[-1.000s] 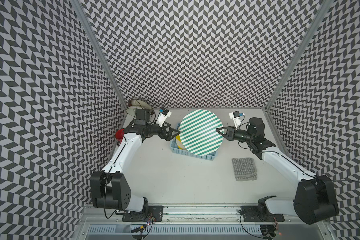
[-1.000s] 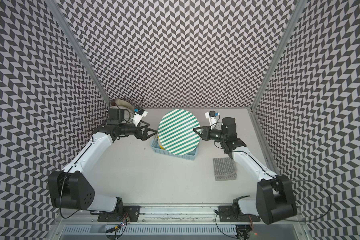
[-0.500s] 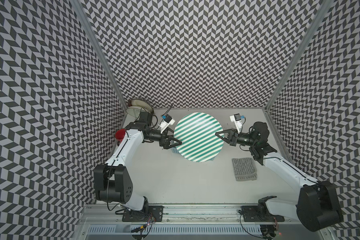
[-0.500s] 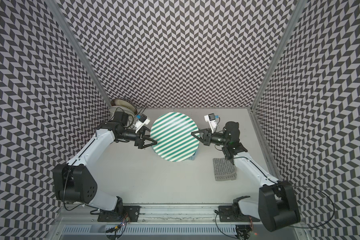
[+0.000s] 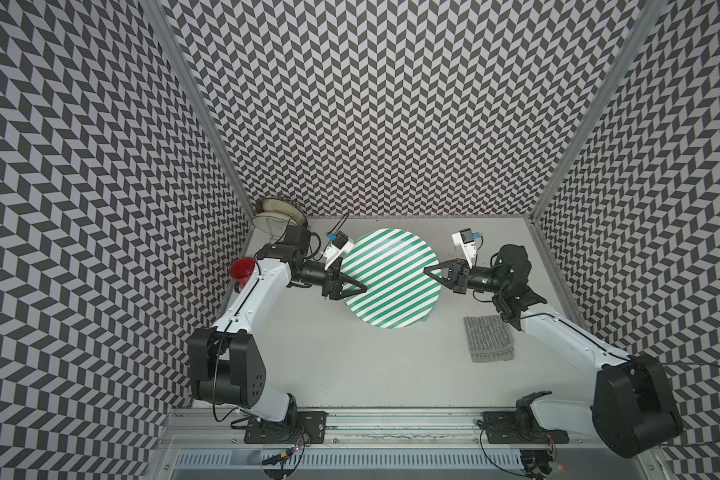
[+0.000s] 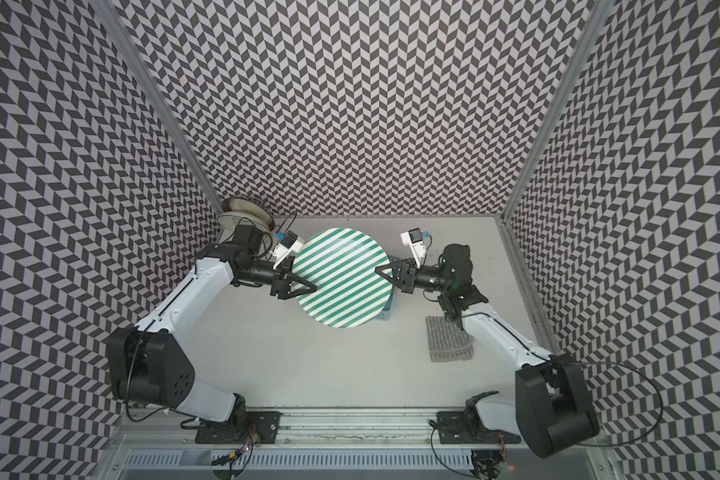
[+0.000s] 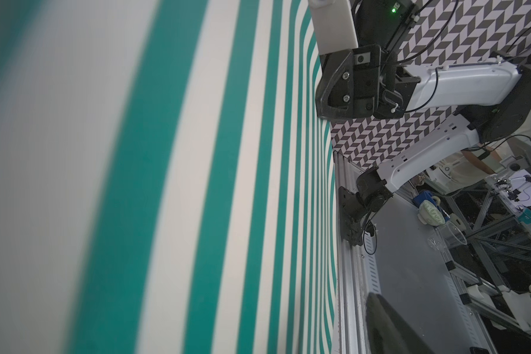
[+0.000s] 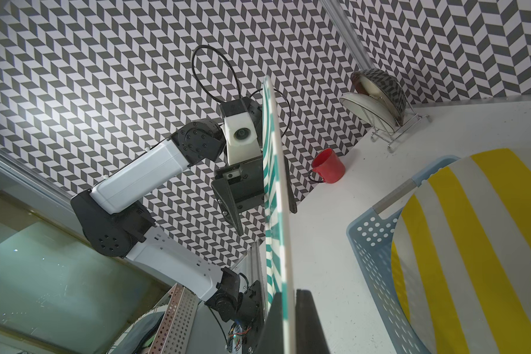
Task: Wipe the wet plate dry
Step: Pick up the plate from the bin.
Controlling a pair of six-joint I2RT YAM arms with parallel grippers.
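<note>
Round green-and-white striped plate (image 5: 391, 282) is up off the grey table (image 5: 371, 374), at ctr of frame in both top views, striped face tilted toward the camera. As far as I can tell it touches nothing below.

Right gripper (image 5: 432, 272) is clamped on the plate's right-hand rim. The right wrist view shows its fingers (image 8: 308, 325) pressed tight on the thin edge. Left gripper (image 5: 356, 286) is at the opposite rim, jaws apart, one finger each side of the plate. The right wrist view shows a gap btwn the striped-face finger and the plate, so no grip there yet.

Under the plate sits a light-blue perforated plastic basket (image 8: 371, 233) w/ a yellow-and-white striped plate (image 8: 472, 245) in it. Grey ribbed cloth (image 5: 489, 338) lies flat on the table, lower right of the held plate and just beside the right arm, untouched. Red cup (image 5: 242, 268) is at frame left by the wall. Bowls (image 5: 275, 210) stand in a wire rack (image 8: 410, 122) in the back-left corner. Both are well clear of the work.

Step in hand, prob.: getting a second hold on the plate, i.e. a handover so one arm is free for the cloth. No wiping done, judging by the cloth lying unused.

Next move calls for:
- Left jaws closing square on the rim, deep enough to carry the plate alone.
- Only then the right gripper letting go and heading for the cloth.

Risk: a wet, glossy, thin rim is likely slippery. A shallow pinch could let the plate swing or drop onto the basket.
</note>
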